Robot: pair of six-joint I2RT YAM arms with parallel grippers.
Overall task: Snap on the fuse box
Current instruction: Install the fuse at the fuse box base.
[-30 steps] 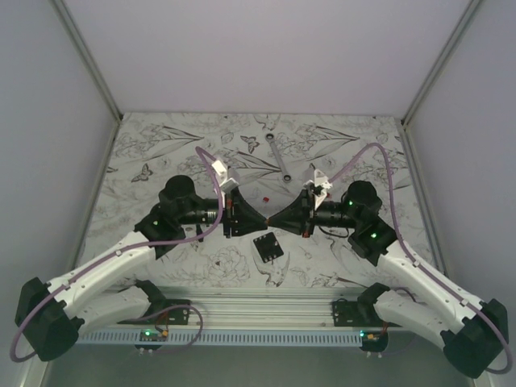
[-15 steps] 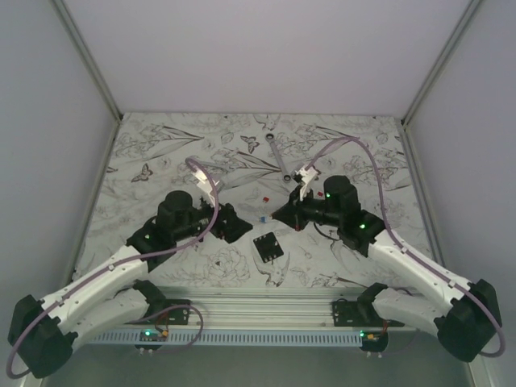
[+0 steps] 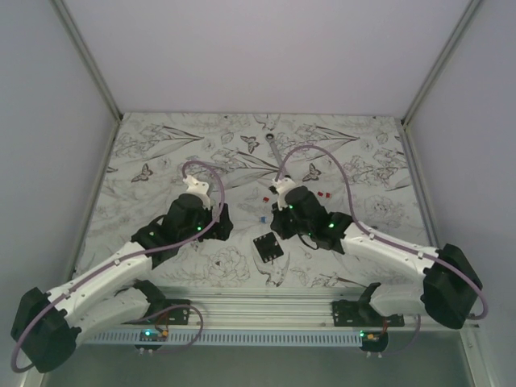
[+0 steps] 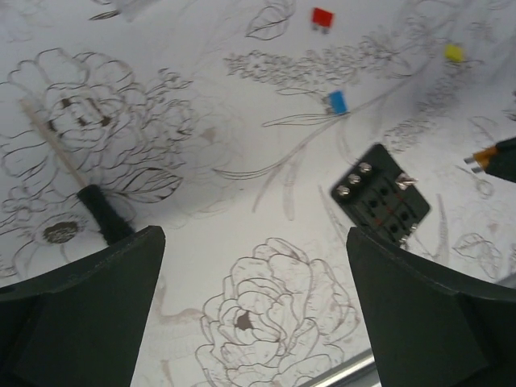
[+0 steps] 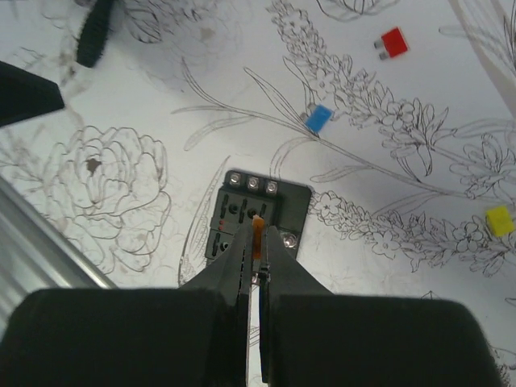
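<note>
The fuse box (image 3: 268, 247) is a small black square lying flat on the flower-printed table, also seen in the left wrist view (image 4: 380, 196) and the right wrist view (image 5: 239, 208). Its open slots and silver screws face up. My right gripper (image 5: 257, 242) hangs just above it, shut on a small orange fuse (image 5: 258, 228) that points down at the slots. In the top view the right gripper (image 3: 276, 223) sits just behind the box. My left gripper (image 4: 254, 234) stands wide open over bare table, left of the box, holding nothing (image 3: 222, 223).
Loose fuses lie behind the box: a blue one (image 5: 318, 118), a red one (image 5: 393, 42) and a yellow one (image 5: 499, 219). A black-handled screwdriver (image 4: 101, 211) lies left of the left gripper. A slim metal tool (image 3: 278, 157) rests farther back. An aluminium rail (image 3: 266, 302) edges the table.
The two grippers met tip to tip a second ago. The left one has opened wide and drawn back left. The right arm has swung left and down over the fuse box with the orange fuse.
</note>
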